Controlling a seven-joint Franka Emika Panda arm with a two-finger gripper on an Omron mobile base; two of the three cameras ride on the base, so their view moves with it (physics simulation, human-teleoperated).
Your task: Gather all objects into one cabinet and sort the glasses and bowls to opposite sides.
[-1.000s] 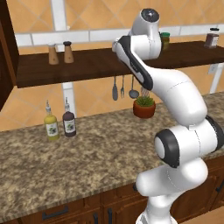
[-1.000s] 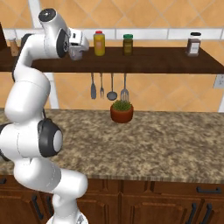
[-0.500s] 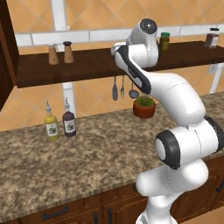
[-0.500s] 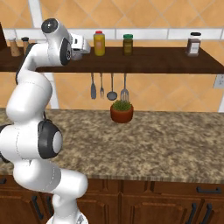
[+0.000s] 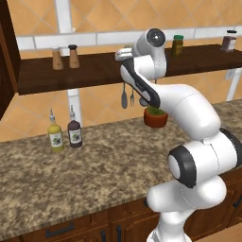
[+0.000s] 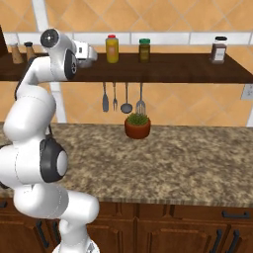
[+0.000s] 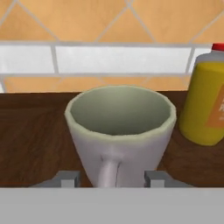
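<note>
**Jaws closing on the grey mug at the wall shelf**

The long doorless dark wooden wall shelf [image 6: 163,69] lies under the white arm's two-finger gripper [image 7: 113,178], which has moved in toward the mug over the last second. Just to the gripper's right stands a yellow sauce bottle [image 7: 206,103]. Dead ahead, between the fingertips [image 7: 66,178], sits the plain grey mug [image 7: 120,131], handle facing the hand. The jaws have narrowed from wide open and bracket its base; whether they already clamp it I cannot tell. A firm grasp would start the gathering.

one grey mug [image 7: 120,131], two sauce bottles [image 5: 56,137], two shakers [image 5: 57,58], three jars [image 6: 112,49]
</note>
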